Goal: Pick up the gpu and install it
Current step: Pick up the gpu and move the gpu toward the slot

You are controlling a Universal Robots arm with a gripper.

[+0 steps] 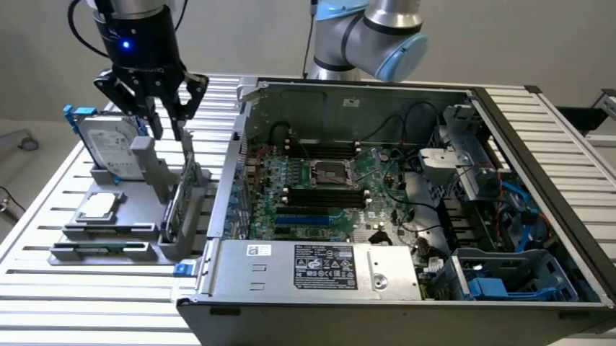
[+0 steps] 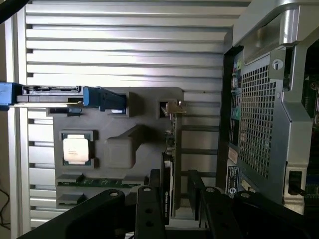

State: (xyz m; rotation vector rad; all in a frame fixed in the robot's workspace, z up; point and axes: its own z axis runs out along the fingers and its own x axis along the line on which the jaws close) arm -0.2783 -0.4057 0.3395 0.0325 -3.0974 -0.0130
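Note:
The gpu (image 1: 183, 196) stands on edge in a slot of the grey holder (image 1: 135, 238), outside the case, at the exterior view's left. Its green board faces the case and its silver bracket end points away from the exterior camera. My gripper (image 1: 166, 131) hangs open just above the card's top edge, one finger to each side. In the wrist view the gpu (image 2: 170, 149) appears edge-on, running between the two black fingers (image 2: 149, 204) of my gripper (image 2: 172, 199), with gaps on both sides. Nothing is held.
The same holder carries a silver hard drive with blue rails (image 1: 109, 143), a square processor chip (image 1: 99, 207) and memory sticks (image 1: 97, 250). The open computer case (image 1: 366, 85) lies to the exterior view's right, its motherboard slots (image 1: 298, 216) exposed, close beside the holder.

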